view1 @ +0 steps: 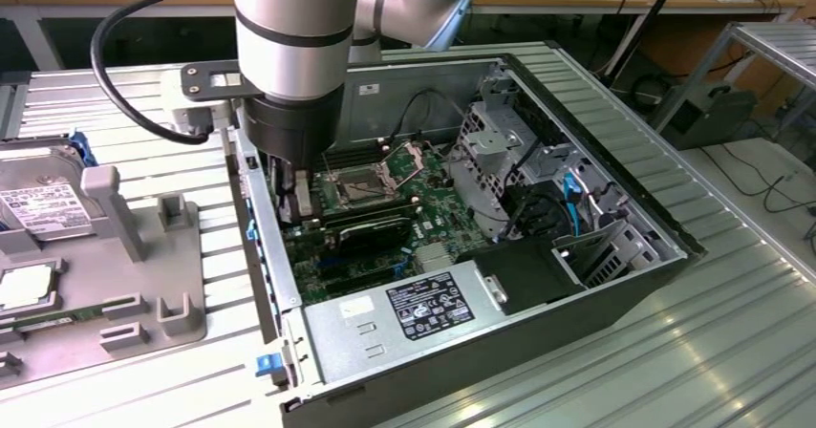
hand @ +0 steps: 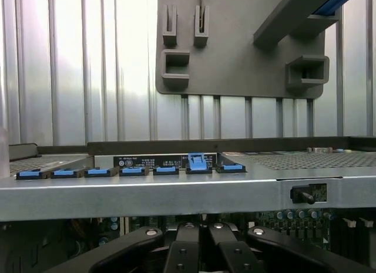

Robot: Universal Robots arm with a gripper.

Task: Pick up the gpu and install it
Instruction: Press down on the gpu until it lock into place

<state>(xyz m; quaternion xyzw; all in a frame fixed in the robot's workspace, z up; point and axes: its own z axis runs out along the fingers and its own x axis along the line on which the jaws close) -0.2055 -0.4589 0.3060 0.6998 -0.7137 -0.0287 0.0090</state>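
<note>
Reaching down inside the open computer case (view1: 637,208), our gripper (view1: 290,194) sits over the motherboard (view1: 382,175); its jaws are shut on nothing. We see the gpu (view1: 363,225) lying black across the board just beside them.

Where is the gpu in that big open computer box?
Look into the open computer case, at the green motherboard on its floor. Beside the square silvery processor socket sits the gpu. It is the one long, flat black card among green parts.
</note>
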